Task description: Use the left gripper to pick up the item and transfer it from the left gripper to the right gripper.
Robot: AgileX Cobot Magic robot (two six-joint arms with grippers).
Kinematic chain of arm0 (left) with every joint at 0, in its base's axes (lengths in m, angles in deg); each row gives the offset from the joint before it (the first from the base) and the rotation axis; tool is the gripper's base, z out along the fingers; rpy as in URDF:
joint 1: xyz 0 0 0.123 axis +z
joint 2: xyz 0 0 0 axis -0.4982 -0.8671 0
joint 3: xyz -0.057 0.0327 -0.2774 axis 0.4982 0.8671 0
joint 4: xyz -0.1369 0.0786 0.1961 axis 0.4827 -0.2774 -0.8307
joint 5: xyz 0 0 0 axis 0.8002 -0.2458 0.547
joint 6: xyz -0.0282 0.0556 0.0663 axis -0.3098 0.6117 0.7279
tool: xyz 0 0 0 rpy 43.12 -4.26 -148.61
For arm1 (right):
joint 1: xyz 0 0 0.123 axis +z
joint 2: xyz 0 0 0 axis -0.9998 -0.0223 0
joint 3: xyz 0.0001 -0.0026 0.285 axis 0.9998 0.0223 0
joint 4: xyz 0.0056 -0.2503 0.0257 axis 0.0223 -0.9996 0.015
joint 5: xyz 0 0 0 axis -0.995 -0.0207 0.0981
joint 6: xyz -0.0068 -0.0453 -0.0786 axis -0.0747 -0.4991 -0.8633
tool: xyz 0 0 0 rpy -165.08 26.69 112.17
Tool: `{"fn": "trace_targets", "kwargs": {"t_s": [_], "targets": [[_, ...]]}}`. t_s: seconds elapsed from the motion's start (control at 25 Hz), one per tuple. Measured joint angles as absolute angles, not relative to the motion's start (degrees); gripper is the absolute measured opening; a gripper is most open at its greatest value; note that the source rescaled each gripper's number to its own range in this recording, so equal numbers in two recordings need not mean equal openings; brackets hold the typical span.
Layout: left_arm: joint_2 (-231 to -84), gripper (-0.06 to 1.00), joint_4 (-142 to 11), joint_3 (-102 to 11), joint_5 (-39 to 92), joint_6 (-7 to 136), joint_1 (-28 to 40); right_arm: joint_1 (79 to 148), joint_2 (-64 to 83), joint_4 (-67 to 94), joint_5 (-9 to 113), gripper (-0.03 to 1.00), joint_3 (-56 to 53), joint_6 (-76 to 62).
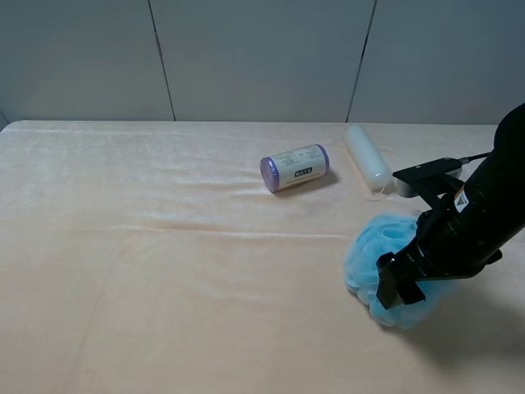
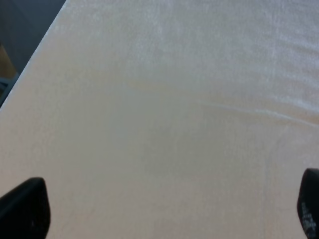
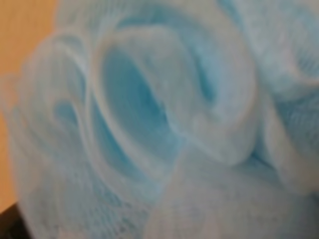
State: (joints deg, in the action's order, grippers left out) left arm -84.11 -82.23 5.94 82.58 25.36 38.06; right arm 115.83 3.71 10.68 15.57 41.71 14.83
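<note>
The light-blue bath pouf (image 1: 379, 246) is at the right of the table, low over or on the cloth. My right gripper (image 1: 402, 281) reaches into it from the right. One black finger (image 1: 394, 287) presses against its near side, and the other is hidden behind the mesh. The pouf fills the right wrist view (image 3: 159, 119), blurred and very close. My left gripper (image 2: 167, 209) shows only in the left wrist view. Its two black fingertips (image 2: 25, 209) stand wide apart with nothing between them, over bare cloth. The left arm is outside the exterior view.
A purple-capped cream canister (image 1: 295, 167) lies on its side at mid-back. A cream-white tube (image 1: 367, 156) lies to its right, just behind the right arm. The peach cloth (image 1: 148, 271) covers the table, with a grey wall behind.
</note>
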Motion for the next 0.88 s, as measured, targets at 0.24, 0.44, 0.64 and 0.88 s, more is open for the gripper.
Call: {"fn": "trace_targets", "kwargs": {"t_s": [0.24, 0.44, 0.64, 0.88], "targets": [[-84.1, 1.00, -82.2, 5.9, 82.6, 25.4, 38.1, 115.8, 6.5, 10.4, 7.6, 1.00, 35.6, 14.9], [-84.1, 1.00, -82.2, 5.9, 82.6, 25.4, 38.1, 115.8, 10.5, 9.5, 3.2, 1.00, 29.8, 14.9], [-84.1, 1.00, -82.2, 5.9, 82.6, 25.4, 38.1, 115.8, 14.5, 9.1, -1.1, 1.00, 25.0, 15.1], [-84.1, 1.00, -82.2, 5.9, 82.6, 25.4, 38.1, 115.8, 19.9, 8.7, -6.1, 1.00, 20.6, 15.4]]}}
